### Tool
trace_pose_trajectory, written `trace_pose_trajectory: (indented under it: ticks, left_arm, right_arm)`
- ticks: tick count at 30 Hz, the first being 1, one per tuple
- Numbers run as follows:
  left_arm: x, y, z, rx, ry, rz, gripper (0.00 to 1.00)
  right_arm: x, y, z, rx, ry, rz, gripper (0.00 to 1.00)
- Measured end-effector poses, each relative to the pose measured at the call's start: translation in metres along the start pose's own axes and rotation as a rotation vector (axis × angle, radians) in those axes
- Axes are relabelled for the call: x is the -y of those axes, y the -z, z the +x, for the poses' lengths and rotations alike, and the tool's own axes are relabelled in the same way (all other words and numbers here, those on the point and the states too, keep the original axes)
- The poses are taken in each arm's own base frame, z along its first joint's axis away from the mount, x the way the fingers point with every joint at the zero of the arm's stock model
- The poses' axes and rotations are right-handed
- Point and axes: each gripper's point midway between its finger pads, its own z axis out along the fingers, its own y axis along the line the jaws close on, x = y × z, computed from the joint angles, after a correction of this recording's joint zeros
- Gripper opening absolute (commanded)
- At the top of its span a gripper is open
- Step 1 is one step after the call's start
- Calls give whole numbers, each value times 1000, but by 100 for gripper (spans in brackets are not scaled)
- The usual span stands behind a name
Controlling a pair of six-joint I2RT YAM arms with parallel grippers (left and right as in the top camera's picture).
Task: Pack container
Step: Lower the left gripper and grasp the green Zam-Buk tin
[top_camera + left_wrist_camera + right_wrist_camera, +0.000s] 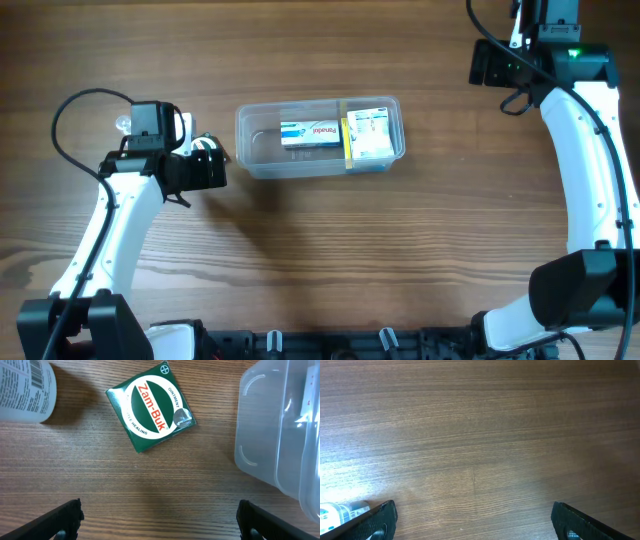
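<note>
The clear container (247,160) lies on the wooden table with a blue-and-white box (310,132) and a yellow-and-white box (368,133) inside. Its rounded corner shows at the right of the left wrist view (260,435). A green Zam-Buk ointment box (152,407) lies flat on the table left of the container. My left gripper (160,520) (205,168) is open and empty, above the table in front of that box; overhead it sits just left of the container. My right gripper (472,520) is open and empty over bare wood, at the far right overhead (490,63).
A white bottle with printed text (25,390) lies on its side left of the green box. A small white-labelled object (340,510) shows at the lower left edge of the right wrist view.
</note>
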Motion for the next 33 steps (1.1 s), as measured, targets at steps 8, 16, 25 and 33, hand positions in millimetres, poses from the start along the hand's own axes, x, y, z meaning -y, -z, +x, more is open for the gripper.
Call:
trace_pose_trajectory:
  ticks: [8, 16, 25, 33]
  left_arm:
    - [7, 0, -7, 28, -13, 41, 100]
    - [16, 1, -15, 57, 64, 96, 100]
    - [4, 2, -31, 120, 400, 48, 100]
    - [-3, -14, -30, 103, 495, 9, 100]
  right_arm:
    - [0, 0, 0, 0, 0, 0, 100]
    - [0, 0, 0, 0, 0, 0, 100]
    - [0, 0, 0, 0, 0, 0, 100]
    - [0, 0, 0, 0, 0, 0, 100]
